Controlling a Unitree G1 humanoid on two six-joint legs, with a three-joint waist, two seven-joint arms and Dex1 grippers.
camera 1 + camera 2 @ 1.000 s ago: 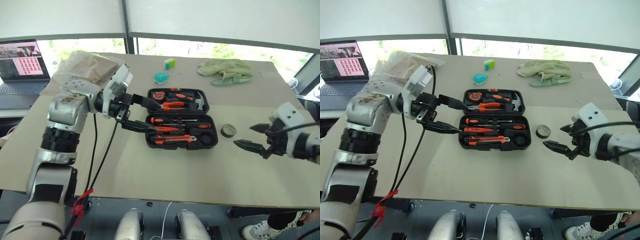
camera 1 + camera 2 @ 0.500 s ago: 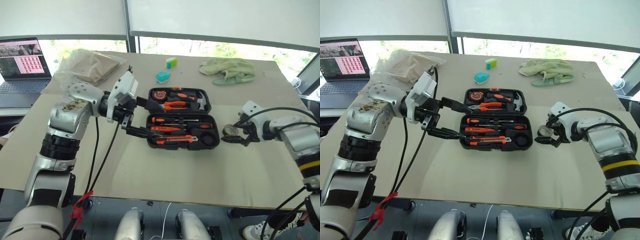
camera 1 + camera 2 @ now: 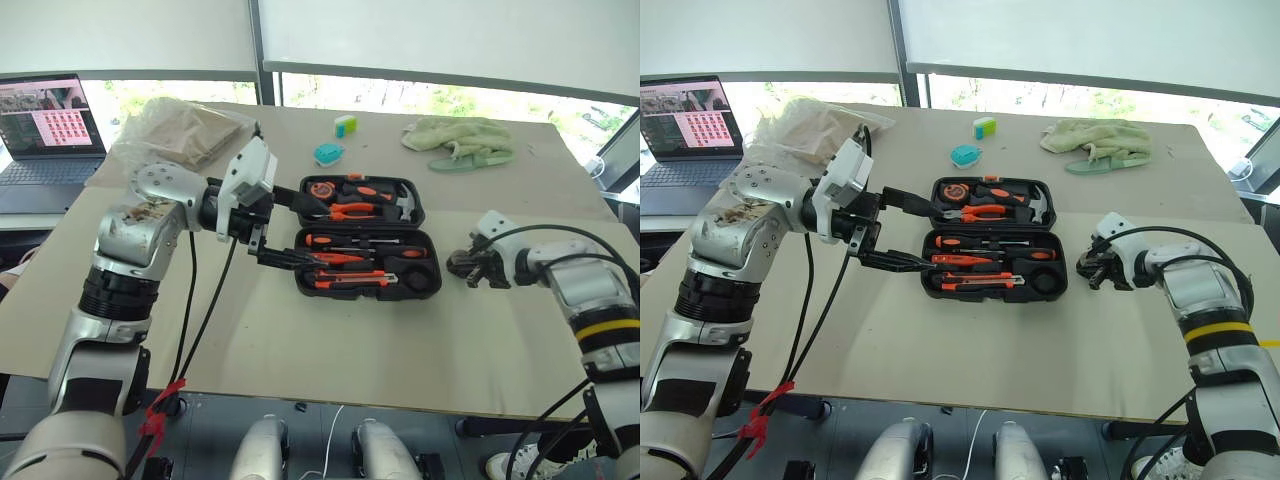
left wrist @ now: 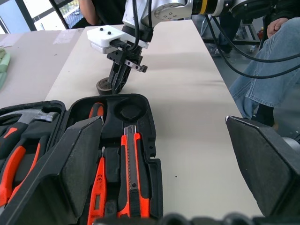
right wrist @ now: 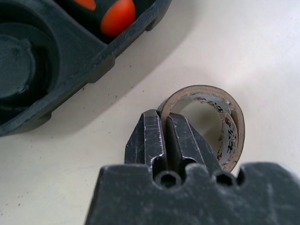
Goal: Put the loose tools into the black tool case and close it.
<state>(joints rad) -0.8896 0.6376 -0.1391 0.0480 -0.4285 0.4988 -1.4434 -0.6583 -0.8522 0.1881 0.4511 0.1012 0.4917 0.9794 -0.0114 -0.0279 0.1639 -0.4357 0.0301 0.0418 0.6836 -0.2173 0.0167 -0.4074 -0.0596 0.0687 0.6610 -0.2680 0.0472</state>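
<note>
Reaching in from the table's right side, the right arm bends at the elbow and angles its right gripper (image 3: pixel 1092 272) downward toward the case; its black fingers (image 5: pixel 157 136) are pressed together at the rim of the tape roll (image 5: pixel 213 119). Whether the roll's wall is actually pinched between them cannot be told from the wrist view. The roll sits on the table (image 3: pixel 300 350) just off the right end of the black tool case (image 3: pixel 362 262), apart from it.

Left arm: raised, elbow out, forearm crossing toward the centre. The left gripper (image 3: pixel 285 227) points sideways at the case's left end, fingers spread wide, one over the lid's left edge, the other at the base tray's left edge. It is not in contact with the case.

Case lies open, hinge line running left to right, lid half farther from the robot, base half nearer. Tools inside lie lengthwise along that same left-right axis: the utility knife (image 4: pixel 131 176) in the near slot, a slim orange screwdriver (image 4: pixel 97 194) just beside it, orange-handled screwdrivers (image 3: pixel 335 241) above.

Far side of the table: green cloth (image 3: pixel 458 142), two small teal and green objects (image 3: pixel 327 153). Laptop (image 3: pixel 45 135) on the far left.
</note>
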